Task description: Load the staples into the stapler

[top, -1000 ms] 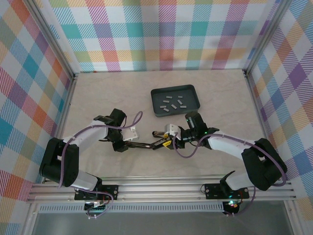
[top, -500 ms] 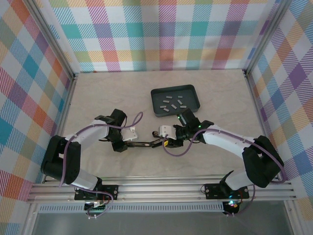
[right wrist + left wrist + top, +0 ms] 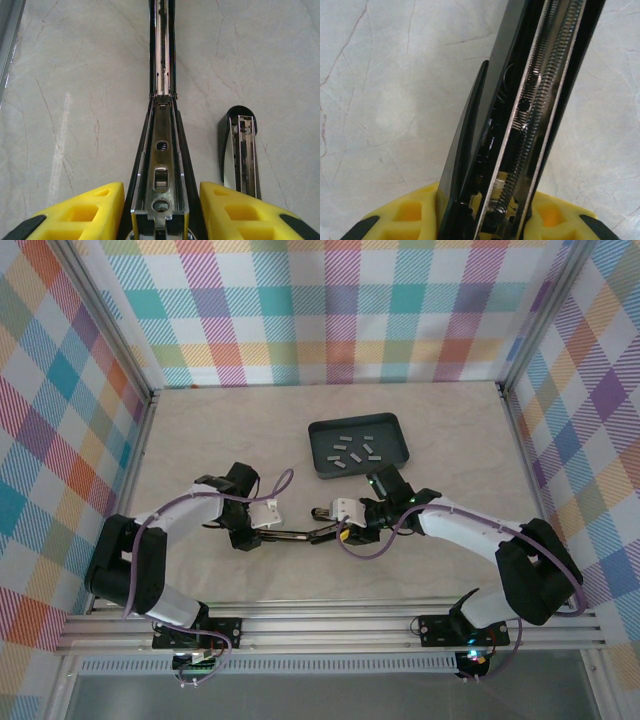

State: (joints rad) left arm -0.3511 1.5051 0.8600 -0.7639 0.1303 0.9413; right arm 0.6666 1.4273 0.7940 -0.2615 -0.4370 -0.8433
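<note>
The black stapler point(image 3: 300, 535) is opened out, its right end held up, at the middle of the table, stretched between both grippers. My left gripper point(image 3: 262, 533) is shut on its left end; in the left wrist view the stapler point(image 3: 540, 100) shows a bare metal channel with a coiled spring running away from that gripper point(image 3: 485, 215). My right gripper point(image 3: 345, 530) is shut on the other end, where the stapler point(image 3: 161, 150) sits as a shiny open channel between the yellow fingers point(image 3: 80, 215). Several small grey staples point(image 3: 352, 450) lie in the dark tray point(image 3: 390, 435) behind.
A black round-nosed part point(image 3: 239, 150) with a metal channel and spring lies on the table just behind and left of my right gripper point(image 3: 161, 210). Plaid walls close in the left, back and right. Bare marble table lies to the left and in front.
The right arm's wrist has turned a little while its gripper stayed on the stapler. The left arm has hardly moved.
</note>
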